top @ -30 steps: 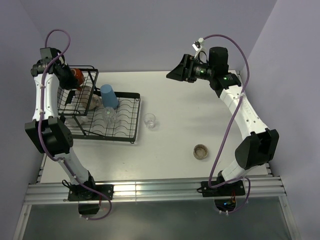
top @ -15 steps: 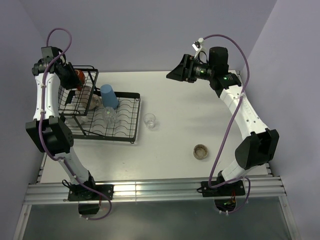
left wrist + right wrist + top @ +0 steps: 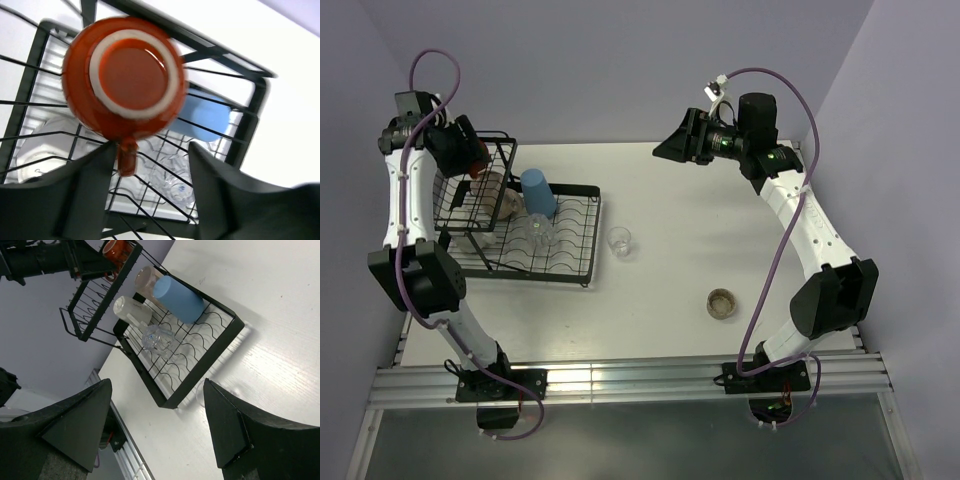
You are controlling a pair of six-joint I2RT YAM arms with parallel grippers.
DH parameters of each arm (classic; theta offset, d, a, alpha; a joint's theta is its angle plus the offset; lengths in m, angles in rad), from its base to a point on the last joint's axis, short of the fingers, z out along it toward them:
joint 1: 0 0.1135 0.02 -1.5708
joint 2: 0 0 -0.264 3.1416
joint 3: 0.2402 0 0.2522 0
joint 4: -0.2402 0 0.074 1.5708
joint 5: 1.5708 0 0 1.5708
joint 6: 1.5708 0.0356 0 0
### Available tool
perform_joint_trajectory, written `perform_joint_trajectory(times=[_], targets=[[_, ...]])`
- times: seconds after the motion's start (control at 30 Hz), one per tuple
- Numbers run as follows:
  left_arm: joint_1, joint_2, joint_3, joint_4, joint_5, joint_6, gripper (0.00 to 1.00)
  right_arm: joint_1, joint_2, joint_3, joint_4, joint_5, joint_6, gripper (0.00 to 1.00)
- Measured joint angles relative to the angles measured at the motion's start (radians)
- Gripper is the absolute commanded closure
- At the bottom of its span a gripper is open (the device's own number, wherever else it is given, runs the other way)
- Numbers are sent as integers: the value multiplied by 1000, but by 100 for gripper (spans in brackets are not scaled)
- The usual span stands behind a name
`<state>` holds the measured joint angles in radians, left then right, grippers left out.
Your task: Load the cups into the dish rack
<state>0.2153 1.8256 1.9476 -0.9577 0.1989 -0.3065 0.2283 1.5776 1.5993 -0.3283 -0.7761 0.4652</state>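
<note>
Your left fingers [image 3: 82, 200] just released the orange cup [image 3: 122, 80] into the dish rack [image 3: 594, 240]. Your right fingers [image 3: 75, 425] gape wide, empty. A clear glass [image 3: 619, 241] and a low brownish cup [image 3: 721, 302] wait on the bench [image 3: 720, 200].

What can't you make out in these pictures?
Top view: the left arm hides most of the glossy orange ceramic mug.
Left wrist view: blur; whether that mug rests on the black wire dish rack is unclear.
Right wrist view: the top edge cuts the mug off.
Top view: the low brownish cup is too small to see inside.
</note>
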Motion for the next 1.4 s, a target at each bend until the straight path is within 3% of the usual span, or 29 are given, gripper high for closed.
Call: perform_joint_trajectory(times=[0.37,0.7,0.87,1.13,1.4], targets=[[-1,-111,-30,144,113,2,24,0,0,0,-11,0,-27,19],[5,-128,-58,186,226,16,30,0,0,3,-57,18,-81,20],[14,-186,-119,207,306,63,34,0,9,29,-140,87,-176,28],[18,-366,-237,288,440,148,26,93,87,70,-319,317,-419,44],[15,-510,-320,307,549,314,19,117,54,-160,-455,407,-662,46]])
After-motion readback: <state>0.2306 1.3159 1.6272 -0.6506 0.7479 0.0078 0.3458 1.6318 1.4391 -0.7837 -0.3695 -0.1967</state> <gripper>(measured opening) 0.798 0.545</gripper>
